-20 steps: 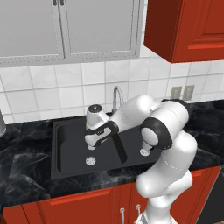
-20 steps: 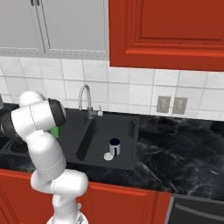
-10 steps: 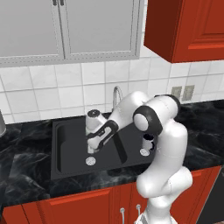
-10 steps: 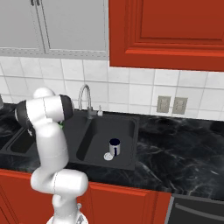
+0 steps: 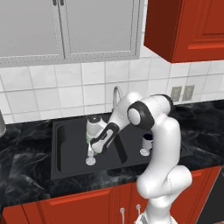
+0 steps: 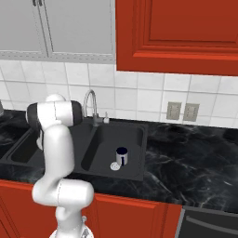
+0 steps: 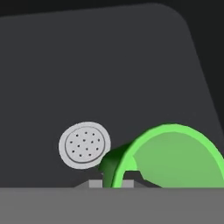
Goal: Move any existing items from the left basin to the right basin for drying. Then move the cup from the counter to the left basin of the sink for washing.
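My gripper [image 5: 92, 147] hangs low inside the left basin [image 5: 68, 141], shut on the green cup [image 5: 89, 142], of which a thin green edge shows beside the hand. In the hand view the cup's [image 7: 175, 158] bright green rim and inside sit at the bottom right, just above the left basin's floor [image 7: 109, 65] and next to its round silver drain [image 7: 84, 145]. The white mug with the dark blue inside [image 6: 122, 155] stands upright in the right basin [image 6: 132, 135], beside that basin's own drain; in the left base view the mug [image 5: 147, 140] shows behind my forearm.
The chrome gooseneck faucet [image 5: 116, 93] rises behind the sink's divider, close to my forearm. Black veined counter [image 6: 186, 153] stretches to the right of the sink. Red cabinet doors run below, and a tiled wall with two outlets [image 6: 182, 111] stands behind.
The hand with the green cup has sunk a little lower into the left basin, and the elbow has swung over. The mug has not moved.
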